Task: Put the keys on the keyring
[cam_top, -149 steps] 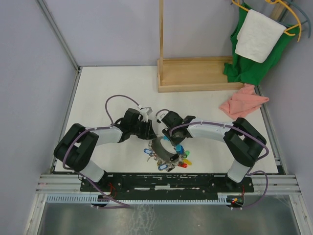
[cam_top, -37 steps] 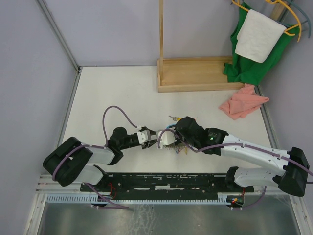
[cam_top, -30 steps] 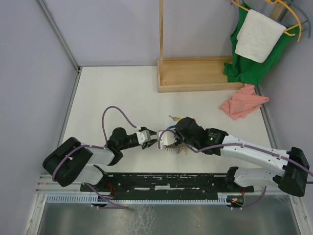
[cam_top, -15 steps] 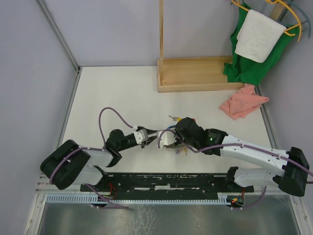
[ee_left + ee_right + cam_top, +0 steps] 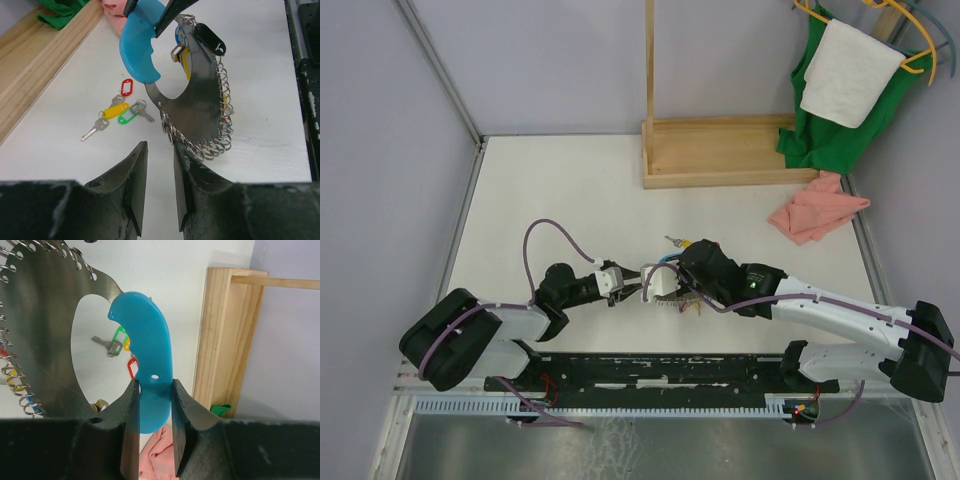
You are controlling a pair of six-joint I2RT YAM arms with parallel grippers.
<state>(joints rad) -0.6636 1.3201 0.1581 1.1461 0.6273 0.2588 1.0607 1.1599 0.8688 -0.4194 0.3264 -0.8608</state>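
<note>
Since five seconds back, my right arm has stretched out and raised the keyring (image 5: 197, 110). The right gripper (image 5: 152, 385) pinches its blue band, and the ring stands upright. The left gripper (image 5: 160, 148) is raised, jaws narrow and empty, just short of the ring. The keys (image 5: 117, 111) lie loose on the table (image 5: 260, 75) beyond it. If I push straight ahead, I risk knocking the ring and twisting it out of the pinch.
</note>
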